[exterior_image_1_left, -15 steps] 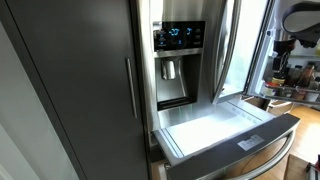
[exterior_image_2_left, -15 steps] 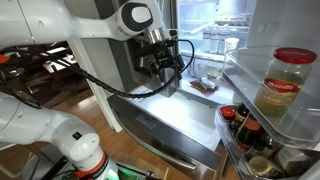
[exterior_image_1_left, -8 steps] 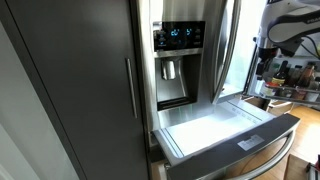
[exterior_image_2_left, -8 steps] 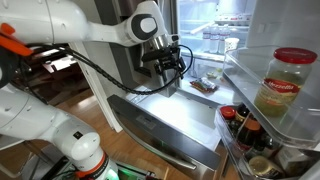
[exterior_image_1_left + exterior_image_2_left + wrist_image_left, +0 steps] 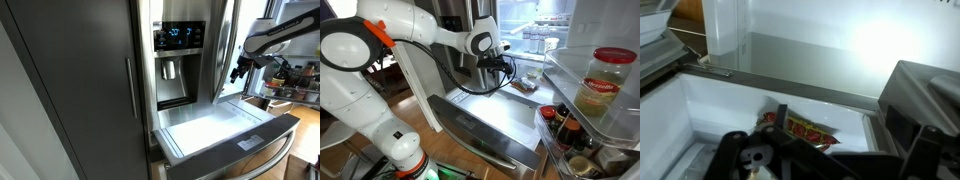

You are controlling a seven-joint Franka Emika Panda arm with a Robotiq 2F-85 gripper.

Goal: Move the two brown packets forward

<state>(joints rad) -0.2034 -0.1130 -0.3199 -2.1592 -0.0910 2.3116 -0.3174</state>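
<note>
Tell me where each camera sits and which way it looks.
Exterior view: faces the fridge front and open drawer; the gripper enters top right.
Exterior view: beside the white arm, looks into the open fridge; the arm crosses the left.
Wrist view: above the packets, looks down at them; dark gripper parts below.
Both exterior views share drawer and gripper.

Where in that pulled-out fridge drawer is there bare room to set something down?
Nearly all the drawer's white floor is bare, from the front wall back. The brown packets lie behind the drawer, on the fridge floor near the gripper.
</note>
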